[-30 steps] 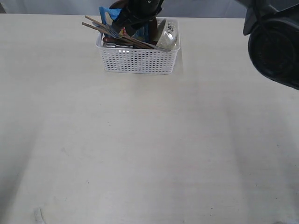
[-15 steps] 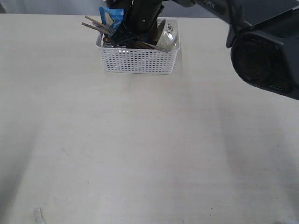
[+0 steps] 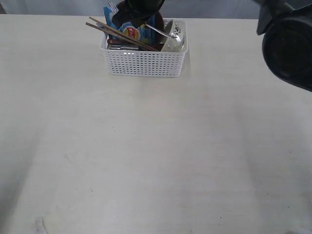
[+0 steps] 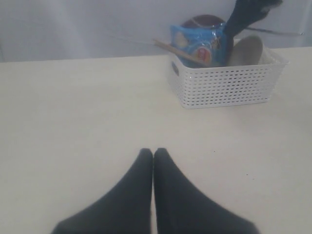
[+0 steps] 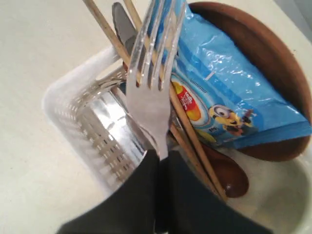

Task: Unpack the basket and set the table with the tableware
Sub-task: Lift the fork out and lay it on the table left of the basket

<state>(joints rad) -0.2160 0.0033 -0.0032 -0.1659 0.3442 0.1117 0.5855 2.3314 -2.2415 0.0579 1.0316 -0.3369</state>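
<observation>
Above white perforated plastic basket [image 3: 145,63]: steel fork [image 5: 148,97] clamped in right end effector [image 5: 158,155]; left end effector [image 4: 153,155] closed, empty; cream counter [image 3: 146,161] not yet set.

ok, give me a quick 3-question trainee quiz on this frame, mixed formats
1. True or false: the right end effector is shut on the fork.
2. Which is in the basket along with the blue chip bag? A) brown plate B) glass bottle C) banana
3. Fill in: the left end effector is ____ and holds nothing.
Key: 1 true; 2 A; 3 shut.
</observation>
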